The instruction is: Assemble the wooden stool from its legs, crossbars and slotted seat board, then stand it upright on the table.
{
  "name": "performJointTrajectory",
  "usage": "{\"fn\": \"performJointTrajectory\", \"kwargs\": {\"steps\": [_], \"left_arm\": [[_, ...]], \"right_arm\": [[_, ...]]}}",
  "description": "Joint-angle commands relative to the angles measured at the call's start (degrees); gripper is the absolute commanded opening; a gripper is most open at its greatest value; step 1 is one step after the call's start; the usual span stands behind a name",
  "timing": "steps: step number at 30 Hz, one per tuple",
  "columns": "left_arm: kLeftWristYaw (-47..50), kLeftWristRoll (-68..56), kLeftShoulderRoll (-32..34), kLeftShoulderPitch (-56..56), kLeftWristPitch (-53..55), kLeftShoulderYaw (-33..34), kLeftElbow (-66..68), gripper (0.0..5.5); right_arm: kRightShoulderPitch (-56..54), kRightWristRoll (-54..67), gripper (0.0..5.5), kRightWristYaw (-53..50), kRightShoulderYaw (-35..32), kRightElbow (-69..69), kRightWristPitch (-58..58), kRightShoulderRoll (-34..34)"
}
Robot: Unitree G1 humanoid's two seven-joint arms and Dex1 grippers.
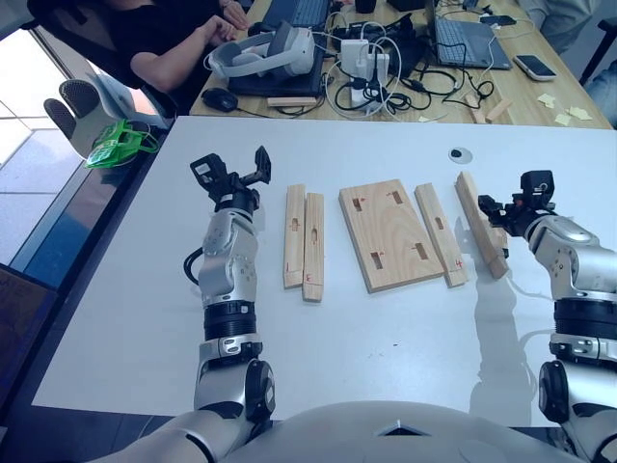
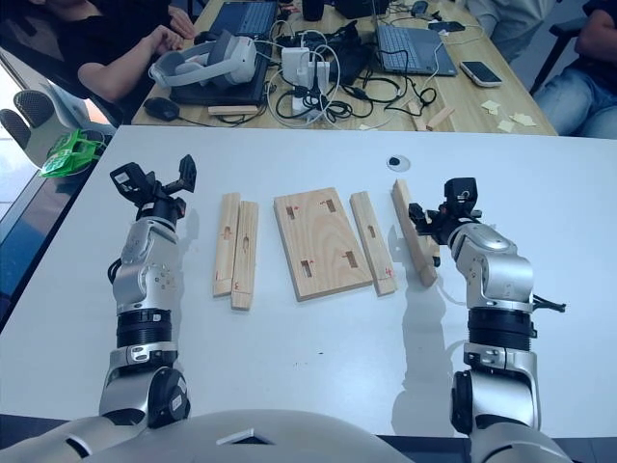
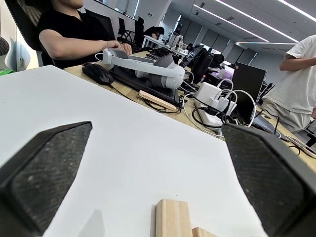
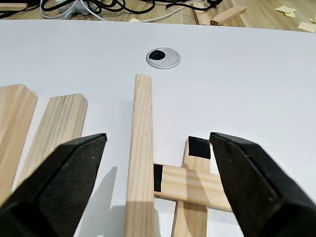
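The slotted seat board lies flat mid-table. To its left, two slotted wooden legs lie side by side. A third leg lies to the right of the board, and a fourth stands on its edge beyond that. My left gripper is open, held just left of the far ends of the left pair. My right gripper is open above the table, straddling the on-edge leg. Two short crossbars lie crossed beside that leg, under the gripper.
A round cable grommet sits in the white table beyond the right-hand legs. Behind the table's far edge is a desk with a headset, cables, laptops and loose wood pieces. A person's arms rest there.
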Motion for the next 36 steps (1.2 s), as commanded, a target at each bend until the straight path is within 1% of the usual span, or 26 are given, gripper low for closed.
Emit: {"fn": "performJointTrajectory", "kwargs": {"steps": [1, 4, 6, 9, 15, 18, 23, 25, 29, 36], "left_arm": [[-0.2, -0.1, 0.9, 0.1, 1.2, -0.3, -0.8, 4.85], [-0.1, 0.0, 0.6, 0.1, 1.3, -0.5, -0.9, 4.85], [0.1, -0.2, 0.1, -0.1, 1.0, -0.5, -0.8, 4.85], [0.6, -0.8, -0.9, 0.0, 0.3, -0.1, -1.2, 4.85], [1.0, -1.2, -1.7, -0.3, 0.0, -0.4, -1.4, 4.85], [1.1, -1.3, -1.7, -0.1, 0.2, -0.4, -1.7, 4.85], [1.0, -1.2, -1.6, 0.1, 0.5, -0.4, -2.0, 4.85], [1.0, -1.3, -1.4, 0.3, 0.8, -0.4, -2.3, 4.85], [0.9, -1.2, -1.3, 0.4, 1.0, -0.4, -2.5, 4.85], [0.7, -1.6, -1.0, 0.1, 1.6, 0.0, -2.0, 4.85]], "right_arm": [[-2.9, 0.3, 3.87, -1.4, -0.3, 1.2, -0.7, 2.7], [-5.4, -0.4, 3.87, -3.7, -0.1, 4.1, 1.3, 4.1], [-5.9, -0.1, 3.87, -5.6, -1.4, 6.0, 5.6, 4.5], [-5.2, 0.1, 3.87, -4.8, -1.8, 7.9, 9.1, 3.0], [-8.4, -2.1, 3.87, 1.3, 0.8, 18.4, 2.1, -0.2], [-9.6, -2.9, 3.87, 3.8, 2.3, 17.6, -0.2, -1.0], [-10.0, -3.4, 3.87, 5.5, 3.7, 16.8, 0.1, -0.9], [-9.7, -3.5, 3.87, 6.1, 4.2, 16.0, 1.2, -0.9], [-9.2, -1.4, 3.87, 6.1, 2.3, 16.4, 7.6, 0.2], [-7.6, -2.0, 2.74, 5.9, 2.3, 16.5, 7.2, 0.5]]}}
